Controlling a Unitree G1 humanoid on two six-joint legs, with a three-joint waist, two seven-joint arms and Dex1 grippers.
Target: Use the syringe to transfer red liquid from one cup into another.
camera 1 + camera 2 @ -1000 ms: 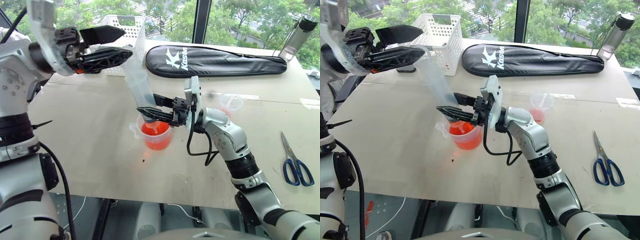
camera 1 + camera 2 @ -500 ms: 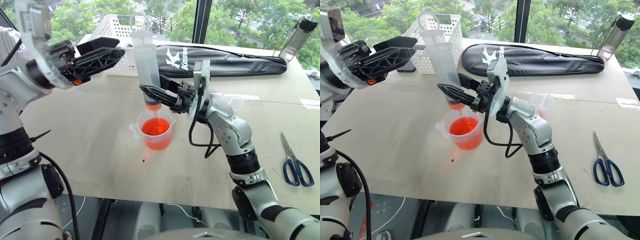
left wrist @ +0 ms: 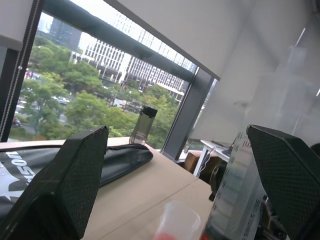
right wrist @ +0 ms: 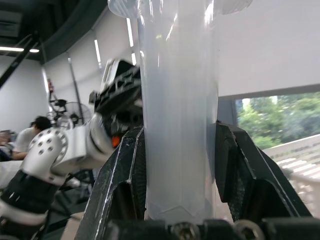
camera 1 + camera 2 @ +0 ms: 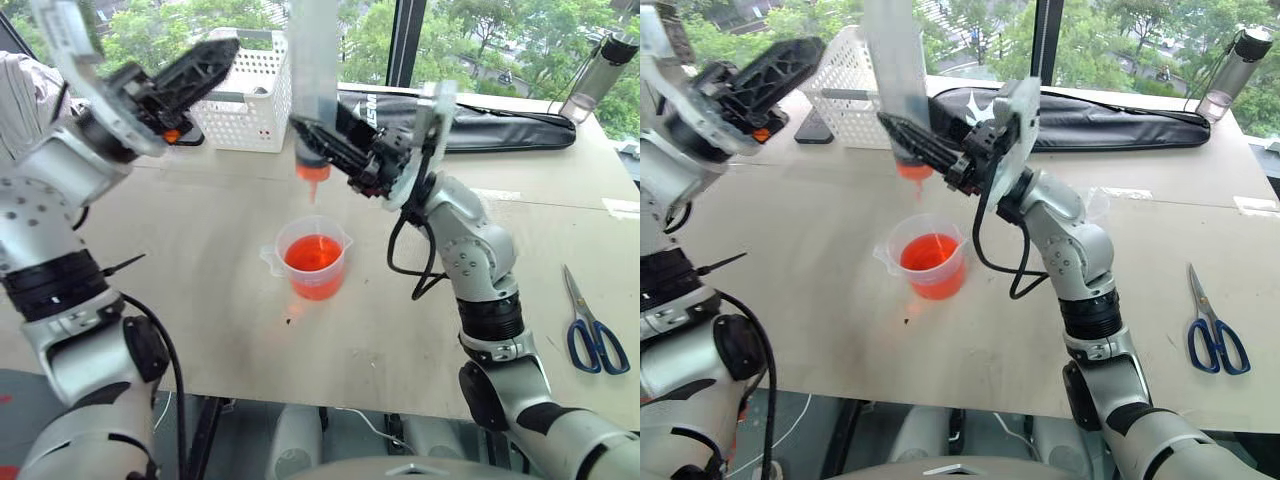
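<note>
A: Right gripper [image 5: 318,140] is clamped on the syringe [image 5: 312,60], low on the barrel just above the nozzle. The barrel stands near upright; the nozzle end shows orange-red.

B: Change from a second ago?

A: Then the nozzle sat down in the beaker [image 5: 314,257] with the barrel leaning. Now the syringe has come up clear of the rim and straightened; it hangs above the beaker, apart from it. A faint red trace shows under the nozzle, possibly a drip.

B: Left gripper?

A: Left gripper [image 5: 200,62] is released, fingers spread wide, empty. A second ago it was at the top of the barrel; now it is off to the side, apart from the syringe. In its wrist view the barrel stands near one finger, not between them.

B: Where is the liquid?

A: Most of the red liquid [image 5: 312,253] is in the beaker on the desk [image 5: 200,290]. The small cup [image 5: 1095,205] stands beyond the right arm, partly hidden, with a little red at its bottom in the left wrist view.

B: Meaning for the task?

A: Judged: draw finished, carry beginning. Next, the nozzle must cross to the small cup; dripping on the way is the risk.
</note>
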